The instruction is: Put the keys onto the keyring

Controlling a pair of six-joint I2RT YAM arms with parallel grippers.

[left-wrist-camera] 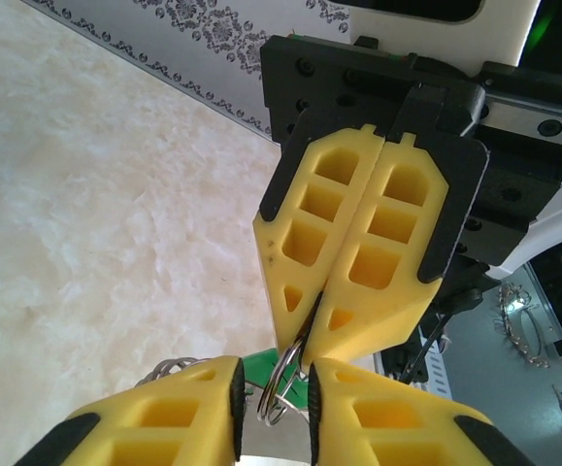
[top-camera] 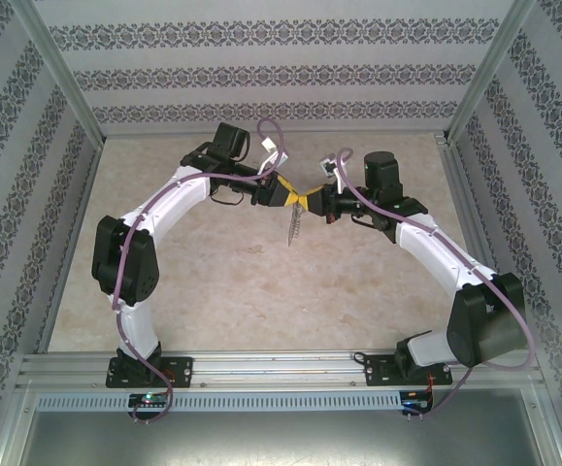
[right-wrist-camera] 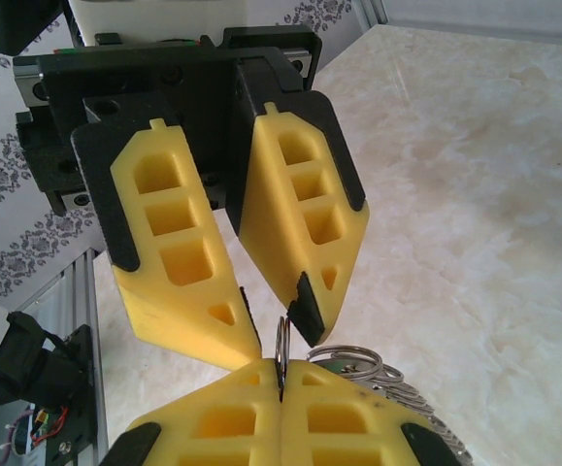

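Soft, even white light fills the overhead view. The pale worktop (top-camera: 261, 291) is bright, with faint, diffuse shadows beneath the arms. That picture is slightly grainy, and the frame posts at its edges lean outward from lens distortion.

In the left wrist view the worktop washes out to near white on the left, and a green glow bleeds in at the top right corner. The left pincer (left-wrist-camera: 276, 381) sits close at the bottom edge and looks soft. The keyring (left-wrist-camera: 269, 400) catches small glints.

In the right wrist view a pale sheen lies across the worktop, and the right pincer (right-wrist-camera: 281, 383) is a little blurred.
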